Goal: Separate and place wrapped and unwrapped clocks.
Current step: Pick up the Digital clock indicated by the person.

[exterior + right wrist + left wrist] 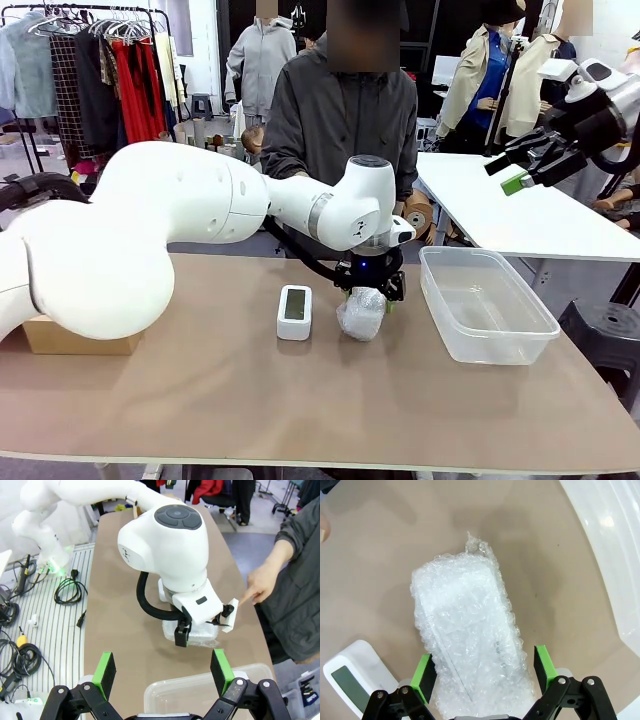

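Two green pads (425, 677) of the left hand (485, 672) stood wide apart, one on each side of the wrapped clock (467, 640), a lumpy white bundle in clear bubble wrap. The bundle lay on the brown worktop (390, 545) between the pads and was not squeezed; I could not tell whether either pad touched the wrap. In the front view this hand (366, 292) pointed straight down over the bundle (361, 315) near the middle of the worktop. Just beside the bundle, on the robot's left, lay the bare clock (294, 312), white with a grey-green screen facing up, apart from the wrap. On the other side sat a clear plastic tub (530, 340), near the bundle but not touching it. A cardboard box (70, 338) rested at the worktop's left edge, partly behind the arm.

The right hand (522, 172) hung high off to the right, its jaws wide and holding nothing; from its own camera it (164, 672) looked down over the tub. The person (340, 120) stood at the far side, one finger (246, 597) pointing toward the left arm's wrist.
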You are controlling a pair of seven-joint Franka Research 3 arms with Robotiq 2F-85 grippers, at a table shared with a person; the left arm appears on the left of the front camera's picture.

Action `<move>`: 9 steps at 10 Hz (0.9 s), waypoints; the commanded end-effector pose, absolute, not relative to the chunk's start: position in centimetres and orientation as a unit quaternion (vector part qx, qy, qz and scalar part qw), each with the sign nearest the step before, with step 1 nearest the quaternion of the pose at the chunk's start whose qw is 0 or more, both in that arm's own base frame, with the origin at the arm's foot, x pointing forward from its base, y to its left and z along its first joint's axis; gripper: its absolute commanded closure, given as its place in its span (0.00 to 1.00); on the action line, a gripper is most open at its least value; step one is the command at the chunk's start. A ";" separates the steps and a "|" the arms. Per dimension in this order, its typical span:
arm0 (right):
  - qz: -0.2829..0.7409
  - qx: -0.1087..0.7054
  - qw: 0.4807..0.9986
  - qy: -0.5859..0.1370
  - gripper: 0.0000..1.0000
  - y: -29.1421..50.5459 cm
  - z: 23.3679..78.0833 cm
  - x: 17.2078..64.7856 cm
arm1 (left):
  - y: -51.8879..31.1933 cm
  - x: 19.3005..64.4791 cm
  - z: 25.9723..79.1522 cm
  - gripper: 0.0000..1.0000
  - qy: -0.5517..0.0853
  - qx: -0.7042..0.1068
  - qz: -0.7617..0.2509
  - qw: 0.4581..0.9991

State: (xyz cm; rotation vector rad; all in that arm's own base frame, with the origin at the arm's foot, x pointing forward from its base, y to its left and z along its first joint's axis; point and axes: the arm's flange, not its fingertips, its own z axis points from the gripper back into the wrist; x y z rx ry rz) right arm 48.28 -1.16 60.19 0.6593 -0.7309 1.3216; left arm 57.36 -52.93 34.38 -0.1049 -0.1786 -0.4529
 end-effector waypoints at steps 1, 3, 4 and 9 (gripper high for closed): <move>0.590 0.295 0.677 -0.327 0.00 -1.1 60.3 48.3 | -52.9 56.9 34.4 0.00 -0.117 -0.061 -0.288 0.948; 0.590 0.295 0.677 -0.327 0.00 -1.1 60.3 48.3 | -52.4 57.1 34.9 0.39 -0.119 -0.054 -0.301 0.945; 0.590 0.295 0.677 -0.327 0.00 -1.1 60.3 48.3 | -52.3 57.1 35.1 0.59 -0.119 -0.048 -0.301 0.945; 0.590 0.295 0.677 -0.327 0.00 -1.1 60.3 48.3 | -51.7 57.9 37.6 1.00 -0.136 -0.006 -0.312 0.940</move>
